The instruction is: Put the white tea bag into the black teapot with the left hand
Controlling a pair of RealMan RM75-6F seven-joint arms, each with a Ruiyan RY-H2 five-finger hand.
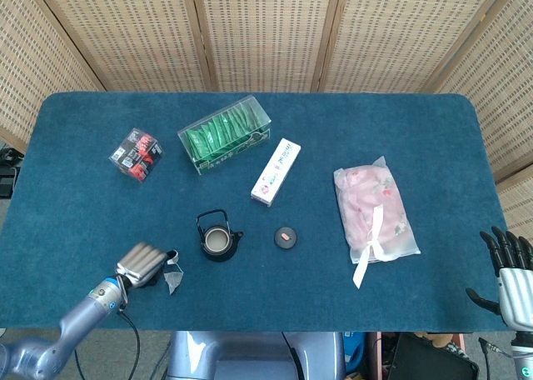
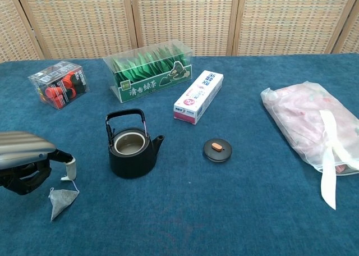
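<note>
The white tea bag lies on the blue cloth at the front left, left of the black teapot. The teapot stands upright with no lid on. My left hand is just above and to the left of the bag. One fingertip rests on the small tag at the end of the bag's string, and the string runs down to the bag. The head view shows the left hand, the tea bag and the teapot. My right hand hangs off the table's front right corner, fingers spread, holding nothing.
The teapot's lid lies to the right of the pot. Behind stand a clear box of green tea packets, a white carton and a small black-and-red box. A pink plastic bag lies at the right.
</note>
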